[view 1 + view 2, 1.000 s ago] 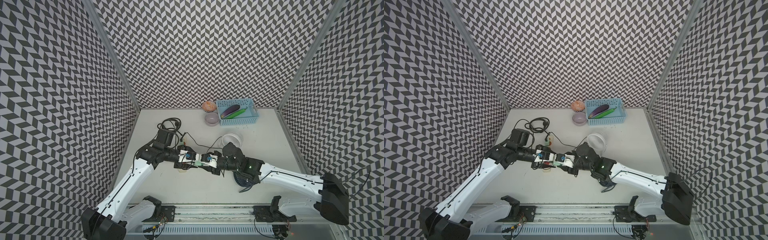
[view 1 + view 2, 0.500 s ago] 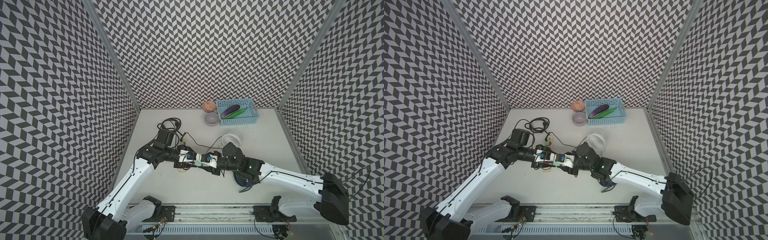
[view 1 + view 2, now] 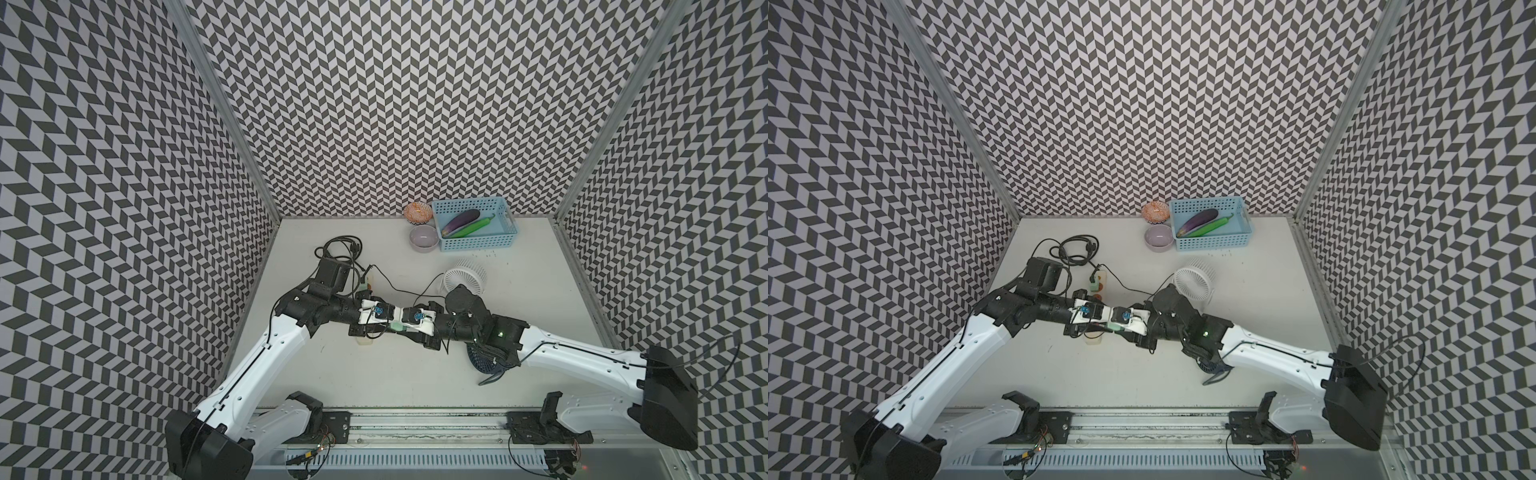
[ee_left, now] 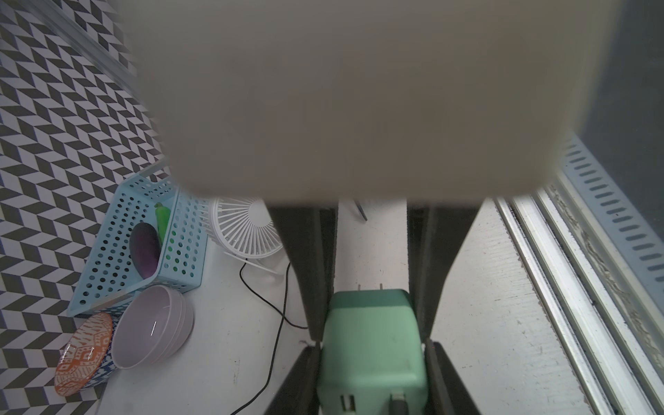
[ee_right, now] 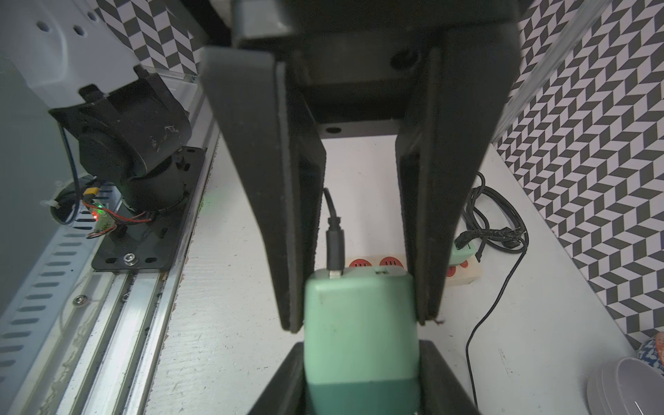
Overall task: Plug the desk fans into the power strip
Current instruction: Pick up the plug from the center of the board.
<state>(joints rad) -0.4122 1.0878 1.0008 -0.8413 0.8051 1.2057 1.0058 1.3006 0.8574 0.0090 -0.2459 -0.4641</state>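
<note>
Where your 2 arms meet: over the middle of the table (image 3: pixel 374 386), nose to nose, with the green plug (image 4: pixel 372 359) bridged between them above the strip.
Left gripper (image 4: pixel 372 334): clamped tight on the plug's cable end, pads flat on its 2 side faces.
Right gripper (image 5: pixel 361 323): closed on the same side faces at the pronged end, pads pressed against them. The thin black cable (image 5: pixel 335 244) runs out between the left fingers.
Why both hold it: this reads as a hand-over or regrip, so the plug never hangs loose while you change ends. That is a judgement only.
Prongs (image 4: pixel 359 287): 2, lying level and pointing back toward the right wrist, not down.
Power strip (image 5: pixel 373 267): flat on the table just beneath and beyond the grippers, sockets facing up. 2 free red sockets show between the left fingers.
Second green plug (image 3: pixel 1094 285): already seated in the strip, at the end nearer the coiled black cord (image 3: pixel 338 249).
White fan (image 3: pixel 464 274): just behind the right wrist. The held plug's cable appears to lead to it, with slack.
Dark fan (image 3: pixel 484 361): partly hidden under the right arm.
Basket (image 3: pixel 478 245), grey bowl (image 3: pixel 424 239): at the back, well apart from the work.
Next need: you will likely have to turn the plug prongs-down over a free socket. Watch that the cable does not snag.
</note>
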